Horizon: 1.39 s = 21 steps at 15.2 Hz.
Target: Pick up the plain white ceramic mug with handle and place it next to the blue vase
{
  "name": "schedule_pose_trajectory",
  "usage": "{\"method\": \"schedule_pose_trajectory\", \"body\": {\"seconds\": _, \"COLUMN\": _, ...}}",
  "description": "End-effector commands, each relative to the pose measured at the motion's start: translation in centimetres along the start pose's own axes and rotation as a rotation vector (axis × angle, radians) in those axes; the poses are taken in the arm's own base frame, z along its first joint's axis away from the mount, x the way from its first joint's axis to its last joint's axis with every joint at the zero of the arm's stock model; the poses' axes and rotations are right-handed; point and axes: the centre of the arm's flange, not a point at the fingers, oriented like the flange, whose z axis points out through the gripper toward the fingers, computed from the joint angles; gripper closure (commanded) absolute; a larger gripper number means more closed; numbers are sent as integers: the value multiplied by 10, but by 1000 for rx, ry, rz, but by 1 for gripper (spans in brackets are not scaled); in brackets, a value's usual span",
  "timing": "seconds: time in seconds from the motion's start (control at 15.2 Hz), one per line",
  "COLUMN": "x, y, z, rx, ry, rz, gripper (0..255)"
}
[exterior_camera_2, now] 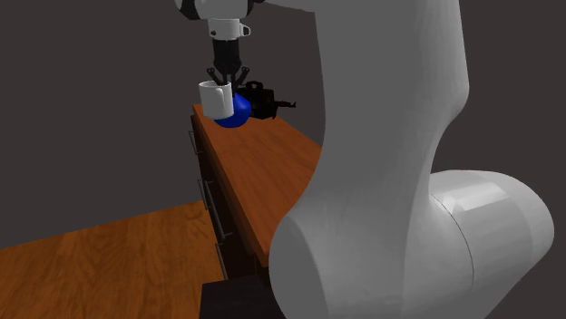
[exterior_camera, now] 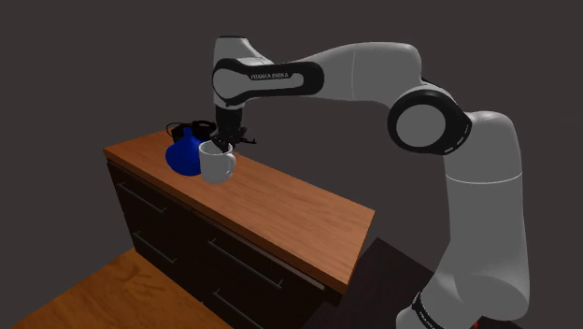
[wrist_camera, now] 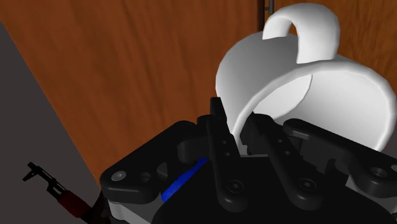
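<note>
The white mug with a handle stands upright beside the blue vase, on the vase's side nearer the arm, almost touching it. My black gripper comes down from above and is shut on the mug's rim. In the wrist view the fingers pinch the mug's wall, with the handle on the far side. From the second exterior view the mug hangs under the gripper in front of the vase. Whether the mug rests on the counter I cannot tell.
The wooden counter has dark drawers below and runs from the vase toward the stand. A black object lies behind the vase at the far corner. A small toy-like gun lies by the counter's edge. A wooden floor lies below.
</note>
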Motion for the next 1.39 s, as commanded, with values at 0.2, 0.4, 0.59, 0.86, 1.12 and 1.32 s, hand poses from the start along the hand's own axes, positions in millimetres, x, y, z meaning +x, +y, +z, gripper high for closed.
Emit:
{"method": "schedule_pose_trajectory", "body": {"seconds": 0.2, "x": -2, "y": 1, "z": 26, "rx": 0, "ry": 1, "rz": 0, "gripper": 255}}
{"method": "schedule_pose_trajectory", "body": {"seconds": 0.4, "x": -4, "y": 1, "z": 42, "rx": 0, "ry": 1, "rz": 0, "gripper": 255}}
{"method": "schedule_pose_trajectory", "body": {"seconds": 0.59, "x": -5, "y": 1, "z": 58, "rx": 0, "ry": 1, "rz": 0, "gripper": 255}}
{"method": "schedule_pose_trajectory", "body": {"seconds": 0.86, "x": -7, "y": 1, "z": 79, "rx": 0, "ry": 1, "rz": 0, "gripper": 255}}
{"method": "schedule_pose_trajectory", "body": {"seconds": 1.12, "x": -9, "y": 1, "z": 100, "rx": 0, "ry": 1, "rz": 0, "gripper": 255}}
{"method": "schedule_pose_trajectory", "body": {"seconds": 1.32, "x": -10, "y": 1, "z": 115, "rx": 0, "ry": 1, "rz": 0, "gripper": 255}}
